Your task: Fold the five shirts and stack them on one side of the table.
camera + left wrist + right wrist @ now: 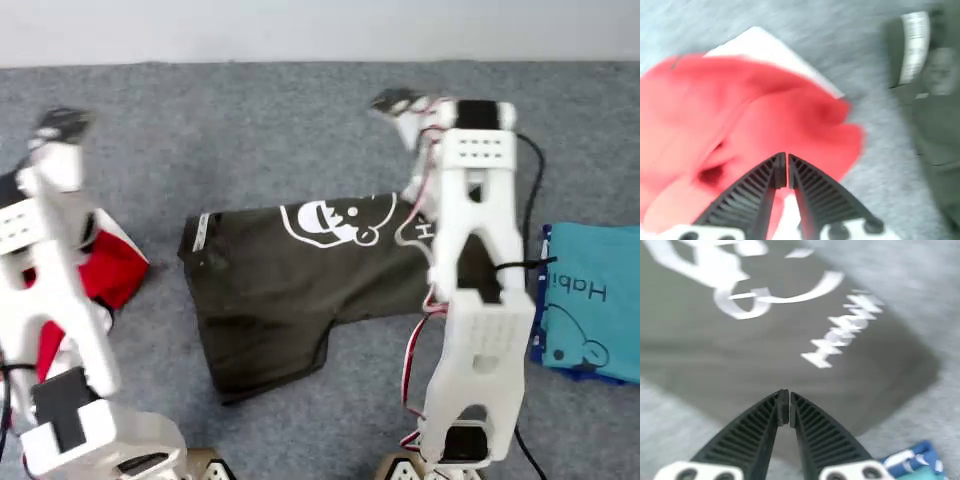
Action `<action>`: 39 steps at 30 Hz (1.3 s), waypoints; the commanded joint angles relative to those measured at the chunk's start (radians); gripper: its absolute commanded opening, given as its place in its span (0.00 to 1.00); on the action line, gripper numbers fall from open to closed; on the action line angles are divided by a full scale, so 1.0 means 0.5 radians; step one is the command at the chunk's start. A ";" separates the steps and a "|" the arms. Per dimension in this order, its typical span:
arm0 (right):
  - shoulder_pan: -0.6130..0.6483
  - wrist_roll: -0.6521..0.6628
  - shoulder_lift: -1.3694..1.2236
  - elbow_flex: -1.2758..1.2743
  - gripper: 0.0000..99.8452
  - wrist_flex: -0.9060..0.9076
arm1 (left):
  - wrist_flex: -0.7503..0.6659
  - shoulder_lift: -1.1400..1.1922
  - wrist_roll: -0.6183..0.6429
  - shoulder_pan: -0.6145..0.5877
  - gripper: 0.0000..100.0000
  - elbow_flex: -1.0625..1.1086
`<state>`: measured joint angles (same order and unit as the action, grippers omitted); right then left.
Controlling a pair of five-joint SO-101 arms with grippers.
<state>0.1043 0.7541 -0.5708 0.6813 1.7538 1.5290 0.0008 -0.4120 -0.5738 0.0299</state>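
Left gripper (786, 172) pinched closed over red shirt (740, 115) — right gripper (785, 410) likewise closed, above dark shirt (765, 350).

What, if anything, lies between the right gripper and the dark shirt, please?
Nothing visible does: the right gripper, jaws shut, hangs directly over the dark shirt, with bare fabric below it; the teal shirt lies off to one side.

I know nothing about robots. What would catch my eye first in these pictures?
A dark shirt with a white drawing lies spread across the middle of the grey table, with the right gripper shut over it. At the left, a red shirt lies bunched under the shut left gripper. A teal shirt lies folded at the right edge.
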 commanded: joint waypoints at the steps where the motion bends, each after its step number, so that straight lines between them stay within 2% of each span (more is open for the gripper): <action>1: 0.275 -0.009 0.569 -0.531 0.01 0.078 | 0.009 -0.095 -0.012 -0.252 0.02 -0.072; 4: 0.554 -0.025 0.870 -0.835 0.03 0.017 | -0.028 -0.089 -0.049 -0.368 0.02 -0.063; 9: 1.054 -0.126 1.208 -1.412 0.20 -0.186 | -0.236 -0.089 -0.095 -0.473 0.02 -0.023; 15: 1.511 -0.230 1.367 -1.976 0.21 -0.520 | -0.316 -0.086 -0.157 -0.525 0.02 0.078; 21: 1.901 -0.414 1.364 -2.170 0.21 -0.753 | -0.310 -0.089 -0.227 -0.525 0.02 0.189; 28: 2.051 -0.433 1.195 -2.280 0.21 -1.036 | -0.307 -0.089 -0.215 -0.525 0.02 0.210; 39: 2.042 -0.430 0.560 -1.995 0.20 -1.076 | -0.304 -0.092 -0.215 -0.528 0.02 0.210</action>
<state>1.1201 0.5455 -0.2240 -0.3698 1.2198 1.3909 -0.0008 -0.5163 -0.8301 0.1373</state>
